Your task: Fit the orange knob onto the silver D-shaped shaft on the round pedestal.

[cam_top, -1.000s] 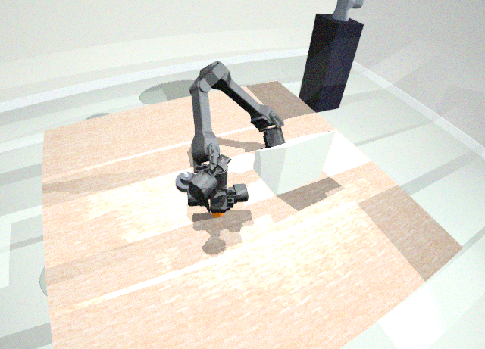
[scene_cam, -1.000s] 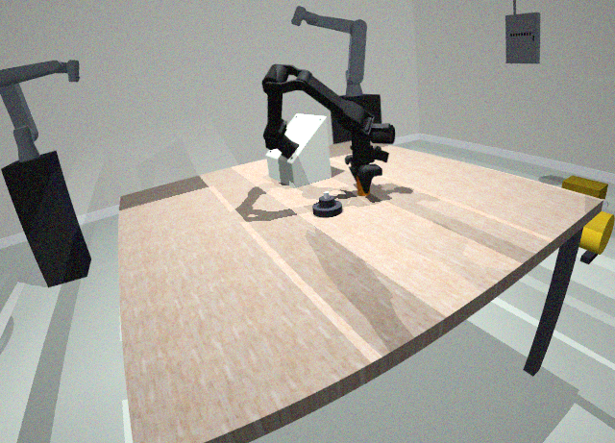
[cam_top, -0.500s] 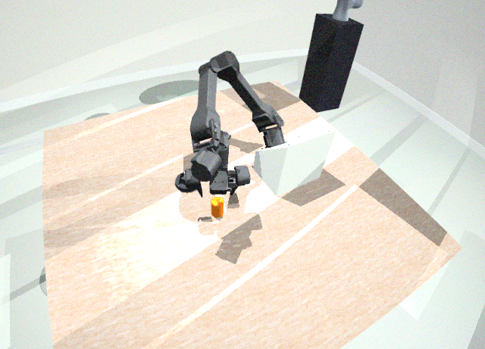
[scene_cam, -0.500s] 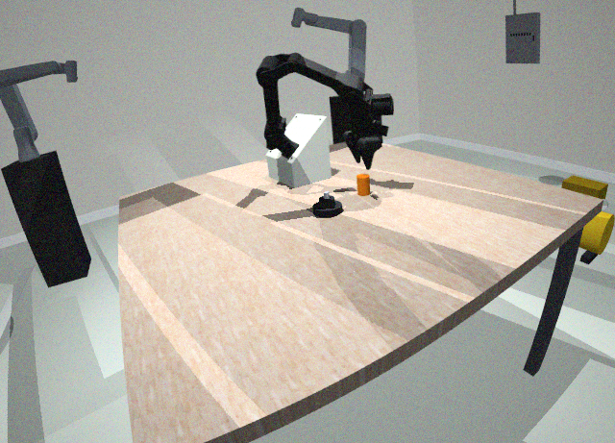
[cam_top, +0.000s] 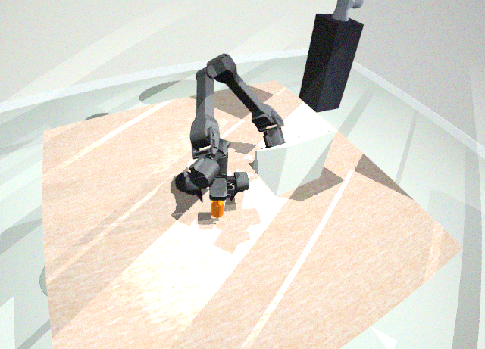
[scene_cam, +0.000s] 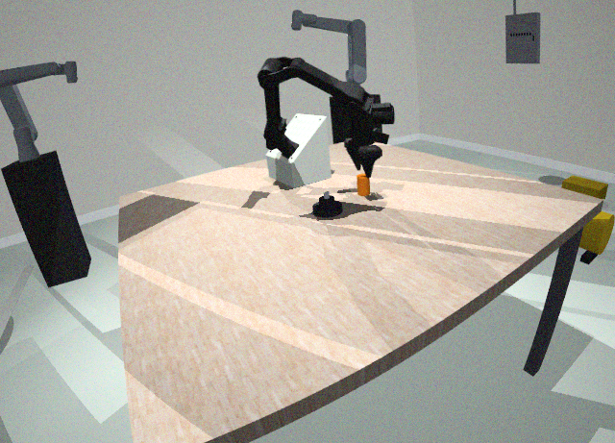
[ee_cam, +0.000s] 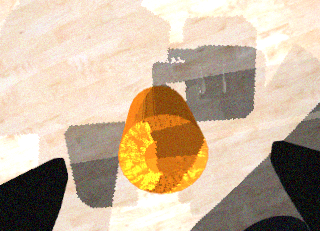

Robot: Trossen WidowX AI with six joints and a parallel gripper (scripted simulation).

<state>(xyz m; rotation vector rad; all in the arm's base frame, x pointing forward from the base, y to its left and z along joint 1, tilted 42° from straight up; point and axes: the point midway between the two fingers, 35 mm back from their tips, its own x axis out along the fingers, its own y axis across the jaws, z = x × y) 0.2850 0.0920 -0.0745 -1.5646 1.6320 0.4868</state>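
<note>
The orange knob [cam_top: 217,208] [scene_cam: 363,185] [ee_cam: 163,156] stands upright on the table, apart from the pedestal. Its underside and hole are hidden. My gripper [scene_cam: 363,171] [ee_cam: 170,161] is open just above the knob; in the wrist view a black fingertip shows on either side, with gaps between them and the knob. The round black pedestal [cam_top: 183,184] [scene_cam: 327,209] stands nearby, left of the knob in the exterior view and partly covered by the arm in the top view. The silver shaft [scene_cam: 326,194] sticks up bare from it; its flat side cannot be made out.
A white slant-topped box [cam_top: 292,167] [scene_cam: 310,153] stands beside the arm's base, behind the pedestal in the exterior view. The wooden table [cam_top: 333,251] [scene_cam: 248,289] carries strong light patches and arm shadows. Other arms on dark columns stand beyond the table.
</note>
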